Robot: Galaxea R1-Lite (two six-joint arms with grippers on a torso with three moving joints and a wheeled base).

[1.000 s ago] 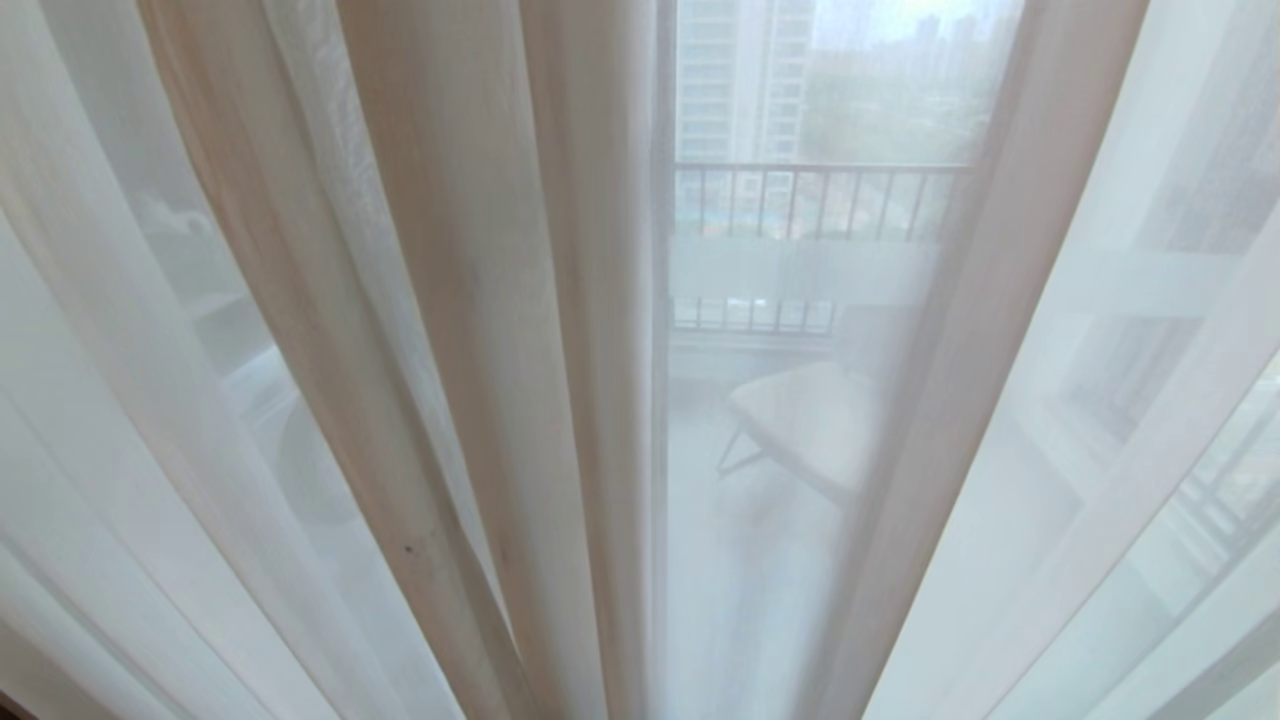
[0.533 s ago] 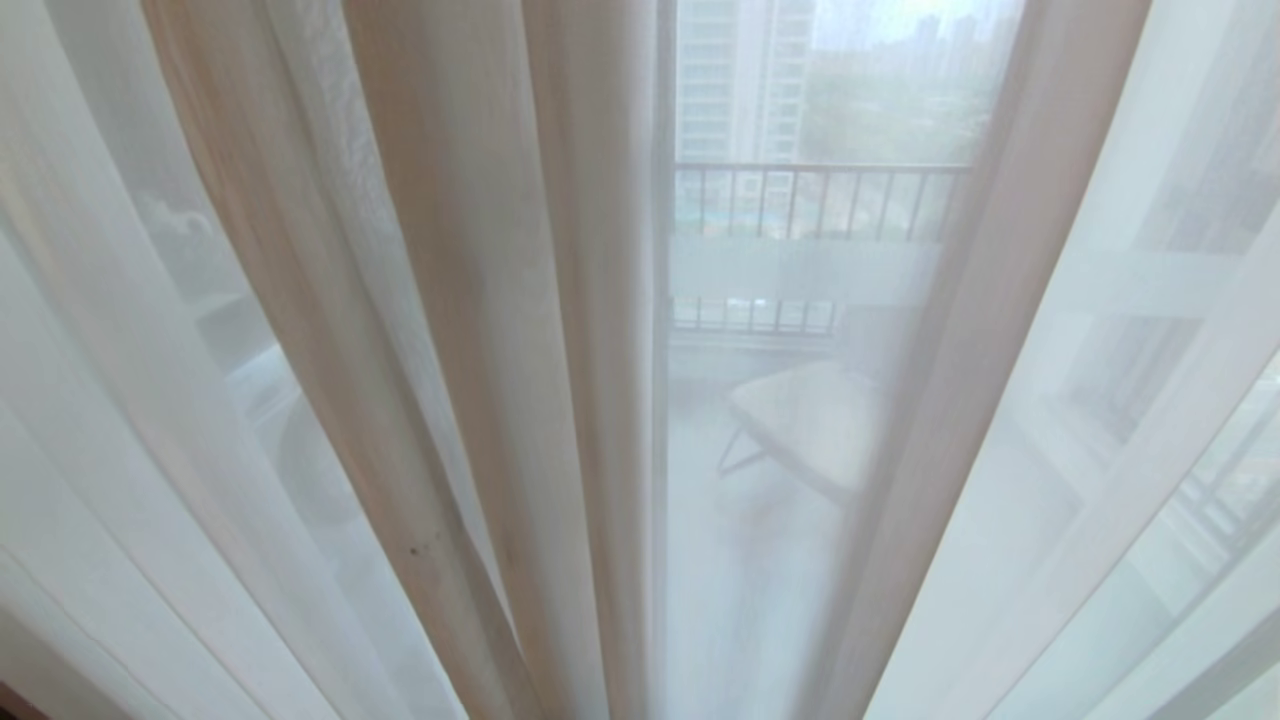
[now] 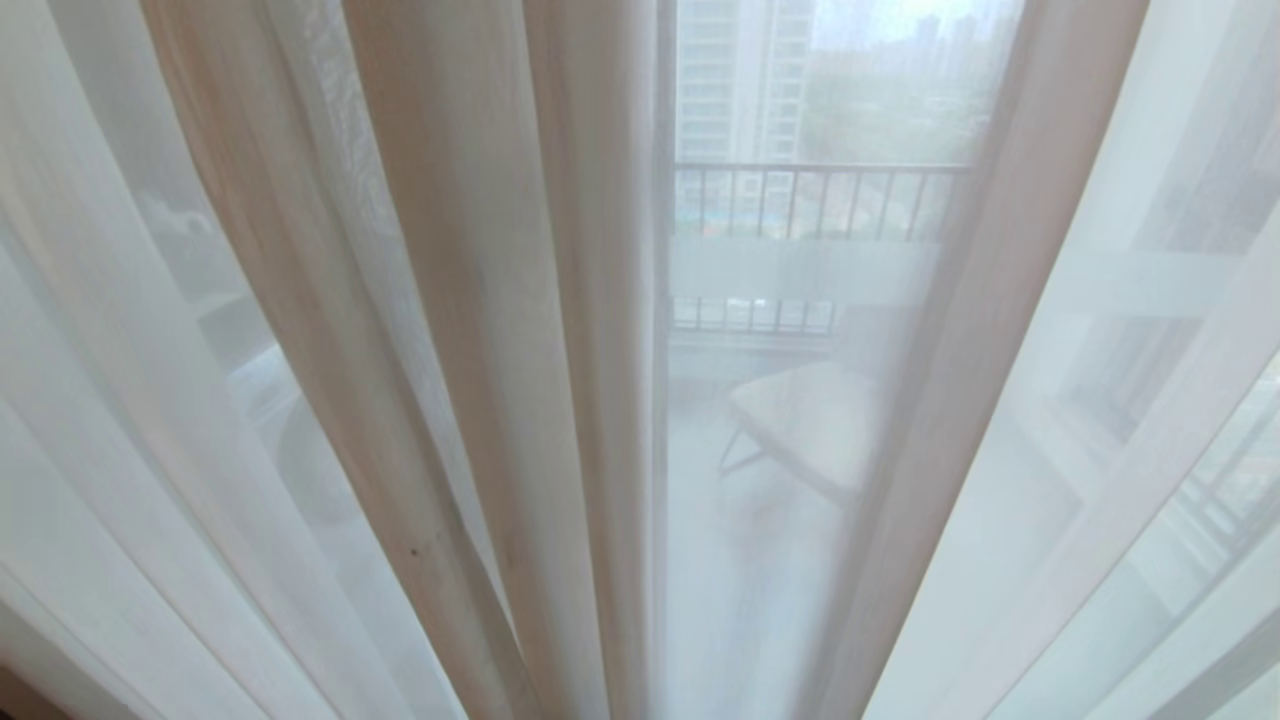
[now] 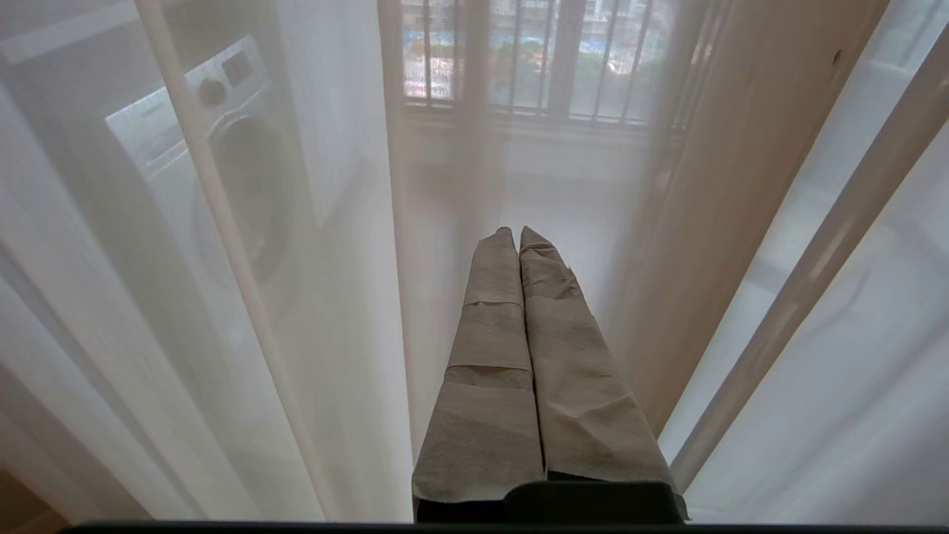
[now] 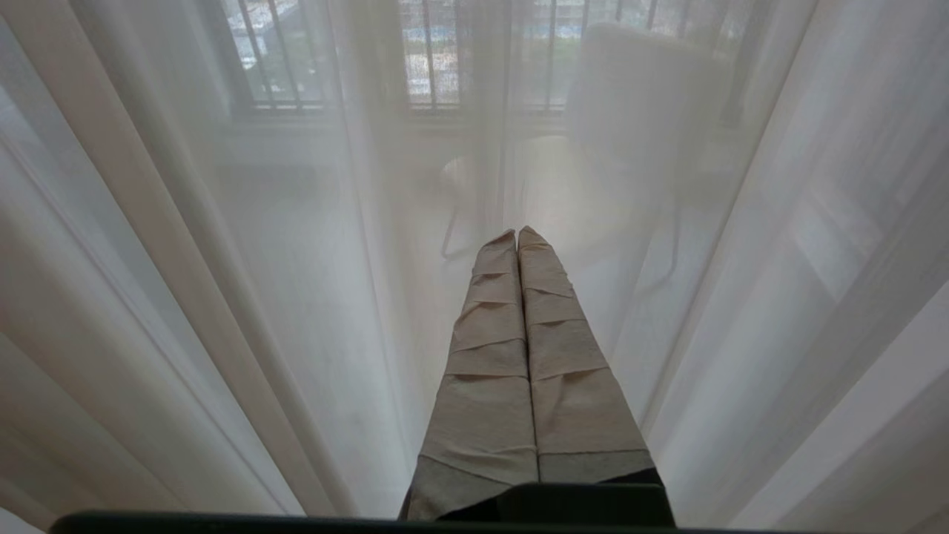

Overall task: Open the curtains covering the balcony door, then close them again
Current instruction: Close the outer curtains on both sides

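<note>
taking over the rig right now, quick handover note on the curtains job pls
Left end effector: shut, empty, pointing at the curtains, not gripping them.
Right end effector: shut, empty, likewise facing the fabric.
Neither arm shows in the head view.
Curtains: drawn across the whole view, beige folds left of centre, sheers either side. Balcony railing and chair visible only through the sheer.
Done: nothing visible so far; curtains hang closed.
Left: open them, then close them again.

left tool (image 4: 517,236): beige tape-wrapped fingers, black base | right tool (image 5: 517,237): same
</note>
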